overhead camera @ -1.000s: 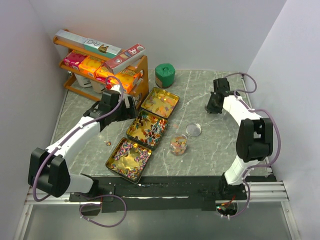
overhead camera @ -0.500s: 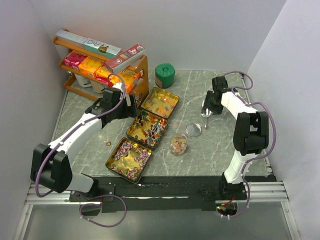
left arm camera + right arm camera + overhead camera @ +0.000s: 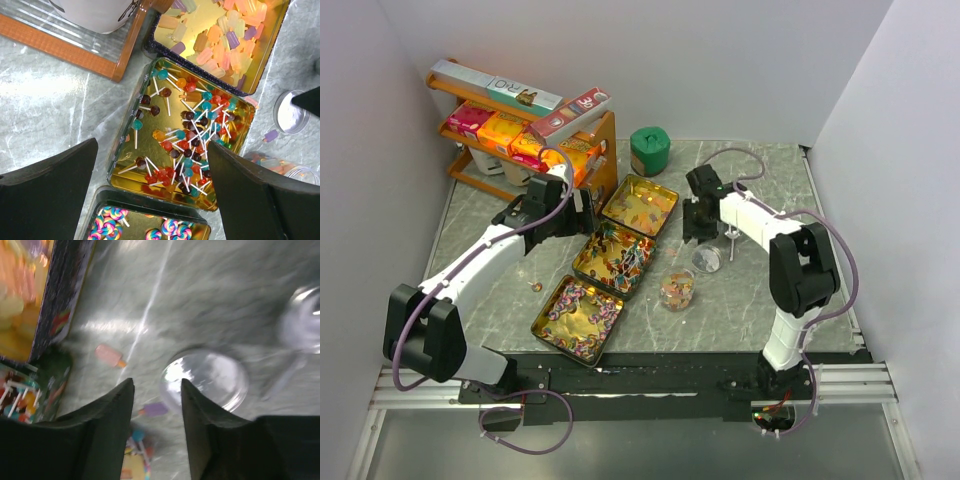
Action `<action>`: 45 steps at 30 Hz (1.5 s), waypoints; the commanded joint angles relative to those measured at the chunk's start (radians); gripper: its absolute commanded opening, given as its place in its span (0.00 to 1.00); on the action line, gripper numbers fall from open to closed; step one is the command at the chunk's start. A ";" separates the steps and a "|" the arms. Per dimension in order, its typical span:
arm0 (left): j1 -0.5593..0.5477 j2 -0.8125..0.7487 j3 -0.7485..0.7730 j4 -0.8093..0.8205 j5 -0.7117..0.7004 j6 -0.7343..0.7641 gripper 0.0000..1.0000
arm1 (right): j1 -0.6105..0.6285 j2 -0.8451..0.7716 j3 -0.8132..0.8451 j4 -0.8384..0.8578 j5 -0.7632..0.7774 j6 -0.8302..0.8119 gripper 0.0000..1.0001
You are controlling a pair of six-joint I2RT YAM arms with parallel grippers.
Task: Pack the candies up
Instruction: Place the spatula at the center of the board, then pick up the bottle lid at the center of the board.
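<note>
The candies (image 3: 614, 258) lie sorted in three open gold tins set in a diagonal row on the grey marbled worktop (image 3: 760, 300). Swirled lollipops fill the near tin (image 3: 542, 318). Round red, teal and brown lollipops fill the middle tin (image 3: 127, 150). Pale orange, yellow and pink ice-lolly shapes fill the far tin (image 3: 190, 72). More candies sit in the bottom of a small clear jar (image 3: 676, 290), just right of the middle tin. A round clear lid (image 3: 707, 260) lies flat on the worktop just beyond the jar. A loose pink candy (image 3: 110, 355) and a loose purple candy (image 3: 152, 410) lie on the stone between the lid and the tins.

The left tool (image 3: 152, 145) hangs above the middle tin, its two dark fingers spread wide with nothing between them. The right tool (image 3: 157, 385) hangs over the left edge of the lid. Its fingers stand partly apart and hold nothing, though that wrist view is blurred.

At the far left stands an orange wooden rack (image 3: 603, 150) stacked with orange and pink boxes (image 3: 500, 130). To its right is a green object (image 3: 649, 150).
</note>
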 commanded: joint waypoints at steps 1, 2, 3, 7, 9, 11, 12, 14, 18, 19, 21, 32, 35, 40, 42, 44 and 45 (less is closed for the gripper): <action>-0.003 -0.003 0.021 -0.010 -0.002 0.022 0.96 | 0.011 0.002 -0.040 -0.010 -0.045 0.074 0.44; -0.003 -0.003 0.019 -0.011 -0.001 0.022 0.97 | 0.017 0.009 -0.045 -0.010 -0.050 0.078 0.42; -0.003 -0.003 0.019 -0.013 0.002 0.022 0.97 | 0.020 0.012 -0.051 -0.006 -0.050 0.081 0.42; -0.003 -0.003 0.016 -0.015 0.014 0.019 0.96 | 0.023 0.042 -0.062 -0.016 -0.035 0.095 0.40; -0.003 -0.002 0.013 -0.015 0.021 0.020 0.97 | 0.022 0.058 -0.069 0.003 -0.038 0.091 0.38; -0.003 0.001 0.015 -0.018 0.025 0.020 0.96 | 0.022 0.075 -0.062 0.008 -0.047 0.083 0.37; -0.003 0.001 0.015 -0.019 0.027 0.019 0.96 | 0.023 0.097 -0.048 0.007 -0.050 0.080 0.37; -0.003 0.000 0.012 -0.016 0.030 0.020 0.96 | 0.023 0.119 -0.031 0.004 -0.050 0.077 0.36; -0.003 -0.005 0.012 -0.019 0.031 0.017 0.97 | 0.023 0.165 -0.003 -0.006 -0.053 0.074 0.28; -0.003 -0.005 0.013 -0.022 0.030 0.017 0.96 | 0.023 0.165 -0.005 -0.003 -0.055 0.075 0.11; -0.003 -0.007 0.015 -0.027 0.031 0.014 0.97 | 0.023 0.150 -0.020 0.010 -0.061 0.075 0.00; -0.007 -0.100 -0.092 0.108 0.155 -0.030 0.97 | -0.090 -0.222 -0.104 0.119 -0.343 0.012 0.00; -0.019 -0.145 -0.151 0.215 0.227 -0.052 0.96 | -0.141 -0.327 -0.130 0.145 -0.536 -0.030 0.00; -0.050 -0.128 -0.113 0.254 0.269 -0.029 0.96 | -0.233 -0.416 -0.184 0.165 -0.933 -0.064 0.00; -0.061 -0.103 -0.097 0.265 0.286 -0.020 0.97 | -0.231 -0.448 -0.215 0.157 -1.056 -0.067 0.00; -0.076 -0.074 -0.073 0.275 0.307 -0.004 0.97 | -0.231 -0.477 -0.256 0.163 -1.172 -0.052 0.00; -0.082 -0.063 -0.067 0.283 0.324 -0.001 0.98 | -0.231 -0.490 -0.272 0.180 -1.209 -0.031 0.00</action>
